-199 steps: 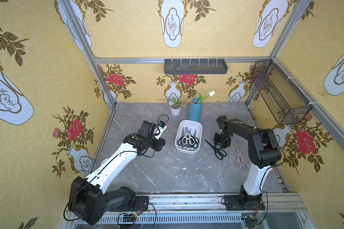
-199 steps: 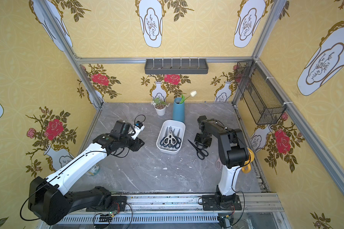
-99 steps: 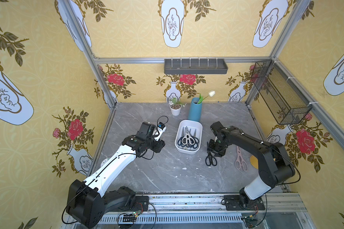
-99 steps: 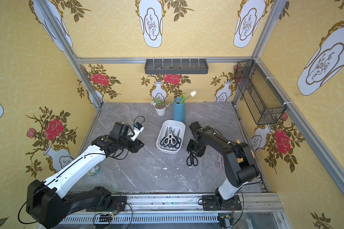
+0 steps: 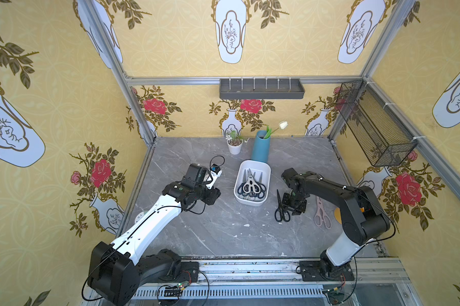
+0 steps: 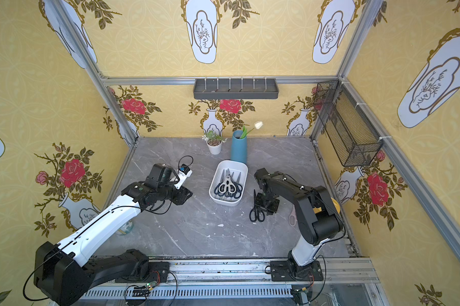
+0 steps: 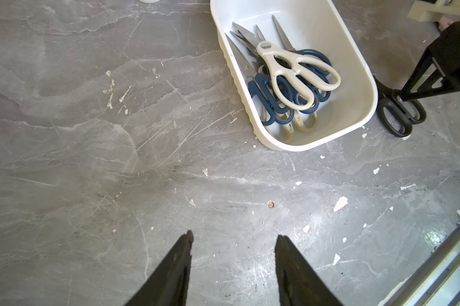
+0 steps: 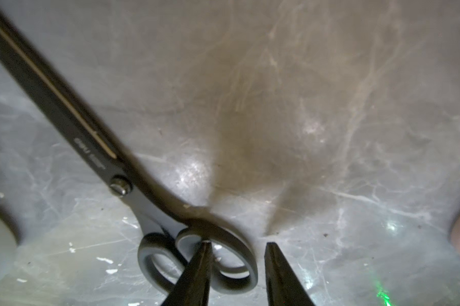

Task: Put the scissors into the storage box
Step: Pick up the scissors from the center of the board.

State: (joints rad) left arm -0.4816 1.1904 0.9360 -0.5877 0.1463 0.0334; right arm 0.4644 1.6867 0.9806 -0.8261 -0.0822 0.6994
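At four o'clock from the storage box (image 5: 248, 202), the right gripper (image 8: 238, 243) straddled a black scissors (image 8: 91, 137) loop with narrowly parted jaws; pinching that thin rim risked them swivelling loose.

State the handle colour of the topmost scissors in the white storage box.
Cream-white handles on the topmost scissors; clearest in the left wrist view.

Wide open tabletop (image 5: 218, 238) lies in front of the storage box (image 5: 250, 202). Just behind the box stand a blue vase (image 5: 260, 148) and a plant pot (image 5: 234, 149); black scissors (image 5: 282, 214) lie at its right.
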